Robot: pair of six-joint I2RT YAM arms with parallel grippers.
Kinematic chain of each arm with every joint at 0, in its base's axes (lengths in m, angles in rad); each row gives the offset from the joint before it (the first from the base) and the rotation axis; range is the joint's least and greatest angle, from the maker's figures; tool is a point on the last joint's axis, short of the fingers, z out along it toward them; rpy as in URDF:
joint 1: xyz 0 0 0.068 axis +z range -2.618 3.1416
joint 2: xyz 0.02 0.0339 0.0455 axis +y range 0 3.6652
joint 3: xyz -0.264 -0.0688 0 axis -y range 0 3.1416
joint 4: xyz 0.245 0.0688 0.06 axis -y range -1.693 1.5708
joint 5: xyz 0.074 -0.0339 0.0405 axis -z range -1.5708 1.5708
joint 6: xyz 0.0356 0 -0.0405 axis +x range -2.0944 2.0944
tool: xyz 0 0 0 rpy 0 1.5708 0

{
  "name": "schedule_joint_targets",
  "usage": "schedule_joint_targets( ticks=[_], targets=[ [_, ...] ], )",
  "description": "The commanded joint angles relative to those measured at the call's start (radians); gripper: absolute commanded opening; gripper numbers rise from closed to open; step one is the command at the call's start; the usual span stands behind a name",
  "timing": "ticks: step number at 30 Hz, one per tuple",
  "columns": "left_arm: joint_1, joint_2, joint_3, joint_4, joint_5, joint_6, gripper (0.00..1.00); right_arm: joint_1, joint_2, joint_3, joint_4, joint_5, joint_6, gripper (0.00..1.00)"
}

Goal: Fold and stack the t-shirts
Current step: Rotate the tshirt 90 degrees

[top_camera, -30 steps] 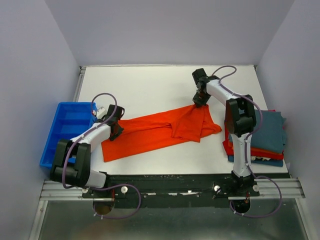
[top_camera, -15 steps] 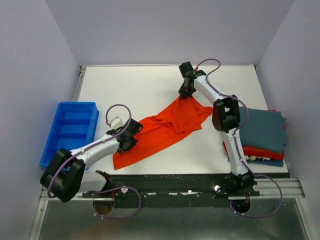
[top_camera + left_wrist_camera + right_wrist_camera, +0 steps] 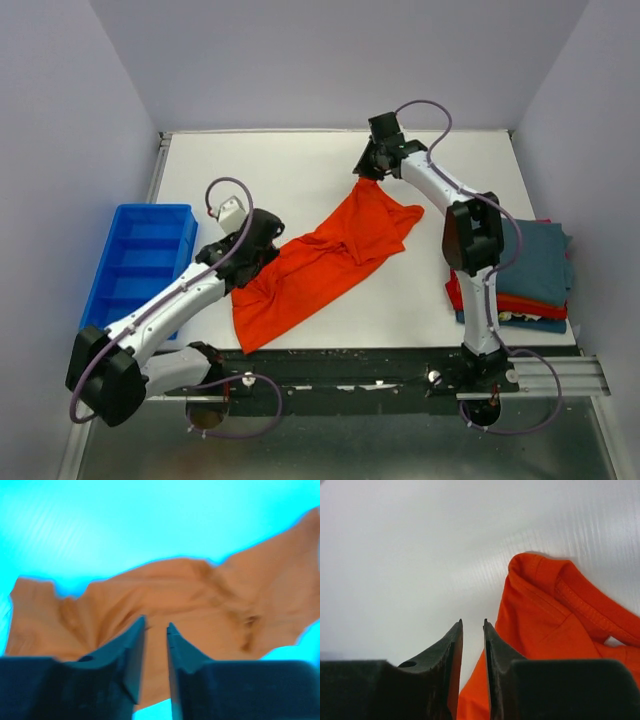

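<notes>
The bright orange-red t-shirt (image 3: pixel 325 258) lies crumpled in a diagonal band across the table, from far centre to near left. My left gripper (image 3: pixel 266 243) hovers over its left edge. In the left wrist view the left gripper (image 3: pixel 156 625) has its jaws slightly apart, with the cloth (image 3: pixel 200 605) below them and nothing pinched. My right gripper (image 3: pixel 367 174) is at the shirt's far tip. The right wrist view shows the right gripper (image 3: pixel 472 622) narrowly open, with a hemmed corner of the shirt (image 3: pixel 545 630) just right of it. A folded stack of t-shirts (image 3: pixel 530 265), teal on top of red and blue, sits at the right.
A blue plastic bin (image 3: pixel 140 255) stands at the table's left edge, behind the left arm. White table (image 3: pixel 270 170) stretches to the back wall beyond the shirt. The folded stack lies close beside the right arm's base link (image 3: pixel 470 240).
Both arms carried the shirt from a flat sideways spread into a diagonal. The left arm came forward and right, the right arm swung left. Both grippers then went from shut to slightly open, releasing the cloth.
</notes>
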State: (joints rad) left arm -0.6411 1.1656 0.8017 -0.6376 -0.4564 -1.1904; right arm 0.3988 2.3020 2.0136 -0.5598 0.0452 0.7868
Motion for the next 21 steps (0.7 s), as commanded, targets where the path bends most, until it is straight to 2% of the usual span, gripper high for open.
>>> schedule_joint_targets(
  ticks=[1,2,4,7,10,12,16,21],
  targets=[
    [0.092,-0.107,0.010,0.377,0.043,0.381,0.46,-0.002,-0.192,-0.158,0.158,-0.028,-0.018,0.32],
    [0.133,-0.092,0.010,0.482,0.130,0.431,0.50,-0.002,-0.243,-0.223,0.199,-0.036,-0.005,0.32],
    [0.185,0.006,0.074,0.581,0.266,0.469,0.53,-0.002,-0.363,-0.392,0.285,-0.039,0.034,0.33],
    [0.190,0.191,0.174,0.660,0.402,0.498,0.63,0.000,-0.530,-0.657,0.380,-0.039,0.078,0.39],
    [0.190,0.334,0.233,0.779,0.542,0.538,0.74,0.002,-0.685,-0.846,0.432,-0.035,0.083,0.48],
    [0.192,0.444,0.344,0.735,0.571,0.577,0.74,0.000,-0.777,-0.953,0.437,-0.016,0.063,0.52],
    [0.195,0.623,0.479,0.693,0.633,0.606,0.72,0.000,-0.950,-1.113,0.423,0.024,0.026,0.53],
    [0.198,0.804,0.648,0.597,0.720,0.606,0.66,0.000,-1.105,-1.233,0.408,0.025,-0.006,0.52]
  ],
)
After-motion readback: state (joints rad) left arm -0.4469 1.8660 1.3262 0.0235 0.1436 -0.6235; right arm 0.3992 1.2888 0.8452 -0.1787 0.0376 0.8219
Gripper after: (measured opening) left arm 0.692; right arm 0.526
